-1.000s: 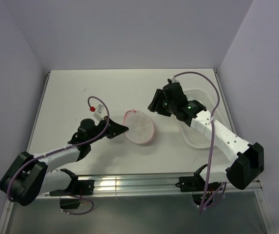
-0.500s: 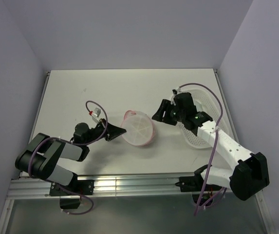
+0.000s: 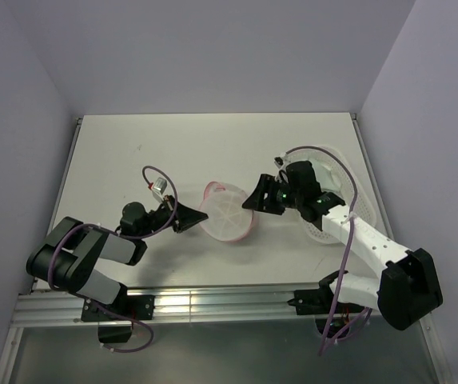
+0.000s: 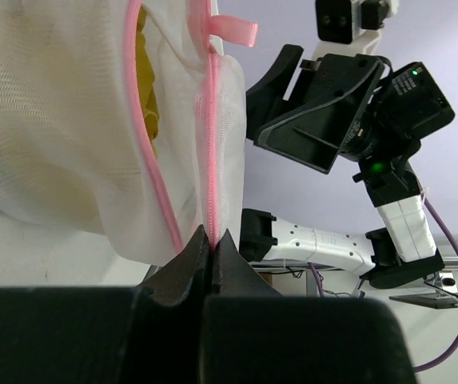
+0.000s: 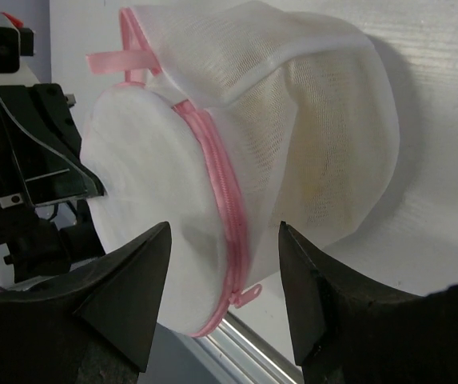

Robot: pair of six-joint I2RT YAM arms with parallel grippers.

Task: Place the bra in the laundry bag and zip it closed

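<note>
The laundry bag (image 3: 229, 210), a round white mesh pouch with a pink zipper rim, sits mid-table, tilted on its edge. The mustard-yellow bra (image 4: 146, 88) shows inside it through the open gap in the left wrist view. My left gripper (image 3: 199, 215) is shut on the bag's pink rim (image 4: 208, 232) at its left side. My right gripper (image 3: 254, 200) is open just right of the bag. In the right wrist view the bag (image 5: 236, 136) fills the frame, and its pink zipper pull (image 5: 247, 295) hangs between my open fingers (image 5: 145, 264).
A white perforated plastic basket (image 3: 328, 220) lies at the right under my right arm. A metal rail (image 3: 213, 304) runs along the table's near edge. Walls close in the far side and both flanks.
My right gripper has moved down and toward the table's near edge, closing in on the bag's right side. My left arm drew back at first, still gripping the rim, then held still.
</note>
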